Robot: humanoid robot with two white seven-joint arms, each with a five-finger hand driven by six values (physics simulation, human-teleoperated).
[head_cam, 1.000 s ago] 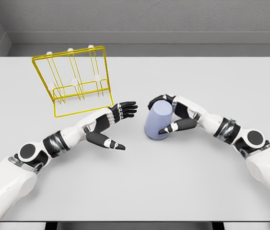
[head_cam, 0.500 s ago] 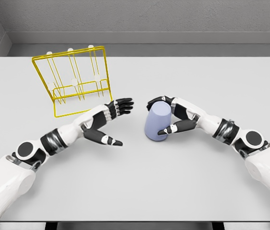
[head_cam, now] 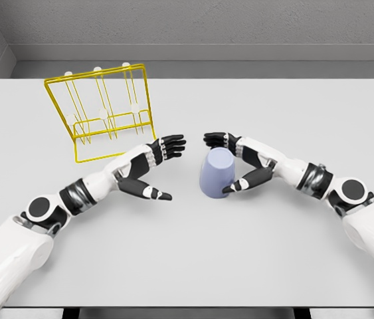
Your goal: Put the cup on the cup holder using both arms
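step in hand: release of the cup by the right hand, which has just opened. the smooth lavender-blue plastic cup (head_cam: 216,173) sits near the middle of the flat white tabletop (head_cam: 193,259), well apart from its near edge. it rests mouth-down and upright, with the closed base facing up and toward the camera. no handle is visible.

the right hand (head_cam: 238,163) brackets the cup from the right. the thumb lies low at the cup's right side, and the black fingers (head_cam: 217,139) reach over behind its top. the hand is spread around the cup; whether it touches the cup cannot be told.

the left hand (head_cam: 150,169) hovers just left of the cup, apart from it. its palm is turned toward the cup, its fingers are extended and it holds nothing.

next move, as judged: open the right hand further and draw it back, leaving the cup standing on the table.

the yellow wire cup holder (head_cam: 103,116) with 3 white-tipped pegs stands toward the far left corner, beyond the left hand.
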